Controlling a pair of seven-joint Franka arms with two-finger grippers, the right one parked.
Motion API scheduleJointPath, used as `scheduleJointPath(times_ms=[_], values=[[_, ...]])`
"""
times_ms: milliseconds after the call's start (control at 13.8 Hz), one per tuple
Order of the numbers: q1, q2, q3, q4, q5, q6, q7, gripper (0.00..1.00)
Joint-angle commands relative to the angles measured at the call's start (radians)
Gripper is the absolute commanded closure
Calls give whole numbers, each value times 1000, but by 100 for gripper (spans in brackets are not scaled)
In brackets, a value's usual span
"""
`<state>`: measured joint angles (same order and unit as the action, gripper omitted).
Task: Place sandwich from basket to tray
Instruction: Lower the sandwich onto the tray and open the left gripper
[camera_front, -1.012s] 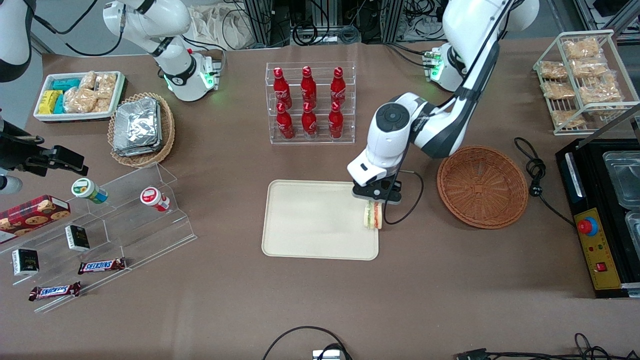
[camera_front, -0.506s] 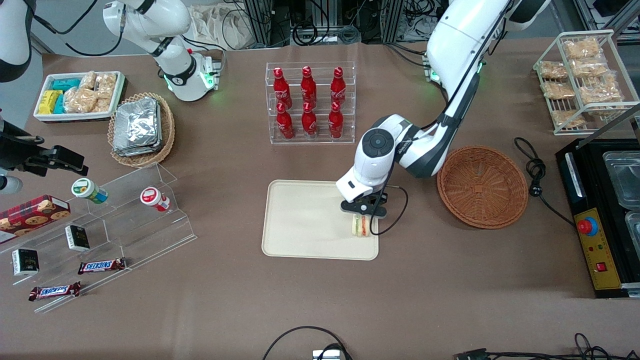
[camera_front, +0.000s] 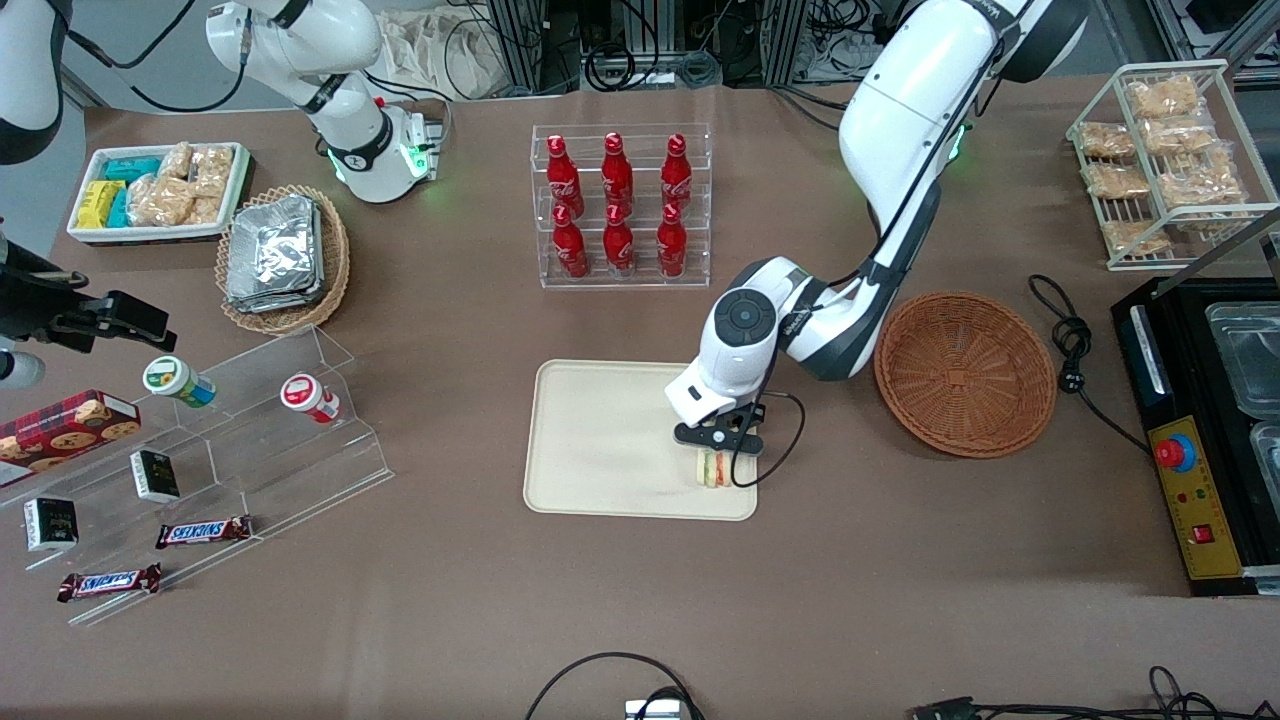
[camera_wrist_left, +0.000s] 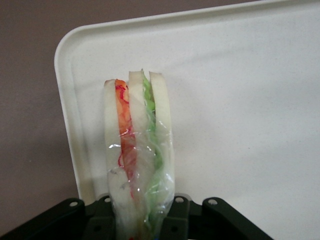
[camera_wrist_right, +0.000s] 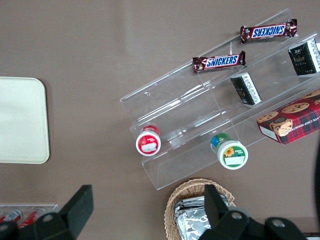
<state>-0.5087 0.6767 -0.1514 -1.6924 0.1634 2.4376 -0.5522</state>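
My gripper (camera_front: 716, 452) clamps the clear-wrapped sandwich (camera_front: 713, 468), its white bread and orange and green layers on edge, over the cream tray's (camera_front: 600, 440) front right corner, on the side toward the round, empty reddish-brown wicker basket (camera_front: 965, 372).

1. The front camera is looking down steeply on the whole table from high up, taking in everything from the tray (camera_front: 600, 440) out to both ends.
2. The left wrist camera is sitting just above the gripper (camera_wrist_left: 142, 227), looking down along the held sandwich (camera_wrist_left: 137, 160) at one rounded corner of the tray (camera_wrist_left: 240, 75) from very near.
3. The right wrist camera is hanging well above the table toward the parked arm's end from the tray (camera_wrist_right: 22, 120), facing straight down.
4. All three views are sharing that tray.
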Motion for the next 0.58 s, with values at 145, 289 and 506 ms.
scheduleJointPath(times_ms=[145, 289, 506], values=[[-10, 29, 4, 39, -10, -20, -17, 64], [-10, 34, 4, 42, -10, -20, -22, 49], [-28, 40, 6, 42, -7, -17, -63, 0]])
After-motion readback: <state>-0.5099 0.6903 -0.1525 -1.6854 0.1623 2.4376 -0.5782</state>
